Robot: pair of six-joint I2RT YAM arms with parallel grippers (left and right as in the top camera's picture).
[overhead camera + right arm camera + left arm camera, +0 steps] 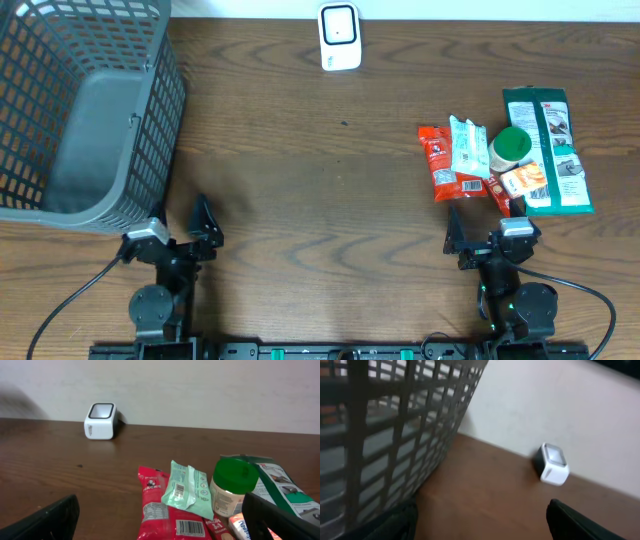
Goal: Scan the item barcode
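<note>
Bench [330, 200]: brown wood, mostly bare through the middle of the overhead frame.

Basket [85, 110]: grey mesh, fills the upper left. It sits just ahead of your left arm, probably the drop point for scanned items. In the left wrist view its wall takes up the whole left half.

Green flat pack [548, 150]: far right, largest of the item pile, lying flat.

Red snack pouch [440, 163]: left edge of the pile. In the right wrist view it shows a barcode facing up at the bottom, so it looks like the easiest pick.

Pale wipes packet [185, 487] overlaps the pouch; the green-lidded jar [234, 485] stands touching it. A small orange pack [525, 180] lies below the jar. The crowding may get in the way of a clean grasp.

Scanner [340, 37]: white, top centre against the wall, window facing up. Path from the pile to it looks clear.

Left end effector [205, 222]: lower left, wide open, holding nothing.

Right end effector [478, 232]: lower right, just below the pile, fully open, empty.
</note>
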